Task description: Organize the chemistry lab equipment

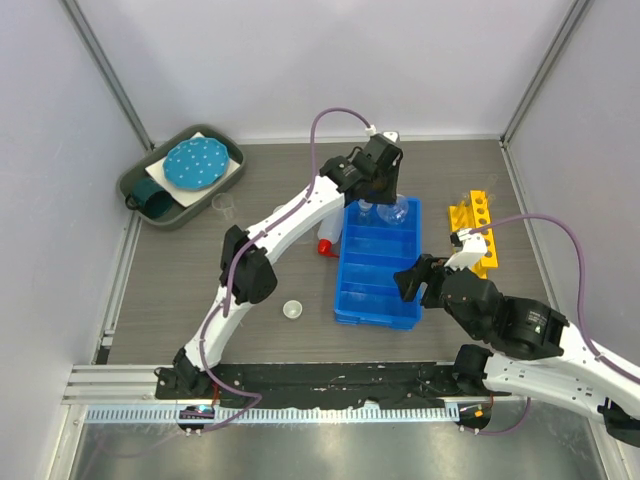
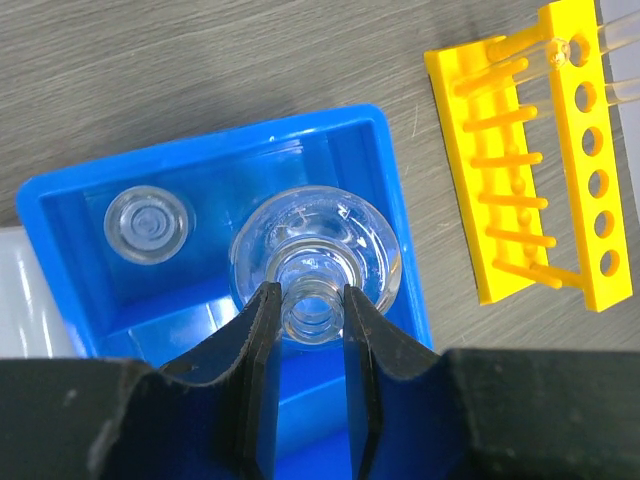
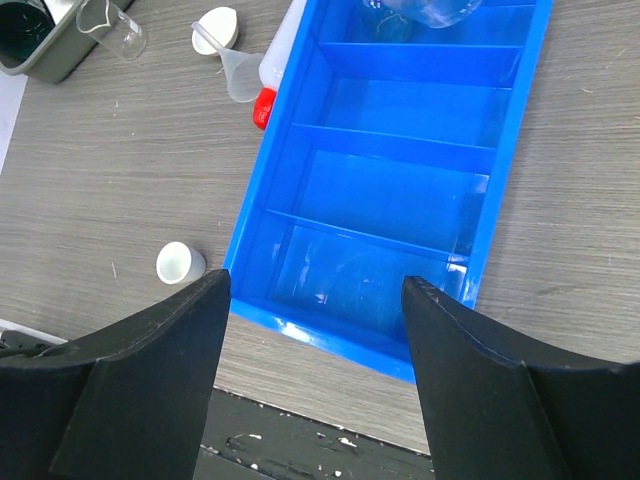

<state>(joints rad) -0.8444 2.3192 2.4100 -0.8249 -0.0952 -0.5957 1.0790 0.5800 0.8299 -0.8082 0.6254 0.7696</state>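
My left gripper is shut on the neck of a round clear glass flask, which hangs above the far compartment of the blue divided bin. A smaller clear glass vessel stands in the same compartment. From above, the left gripper hangs over the bin's far end. My right gripper is open and empty, over the bin's right edge. The yellow holed rack lies right of the bin, with glass tubes at its far end.
Left of the bin lie a red-capped bottle, a funnel, a white dish and another white dish nearer the front. A glass beaker stands by the dark green tray at the back left.
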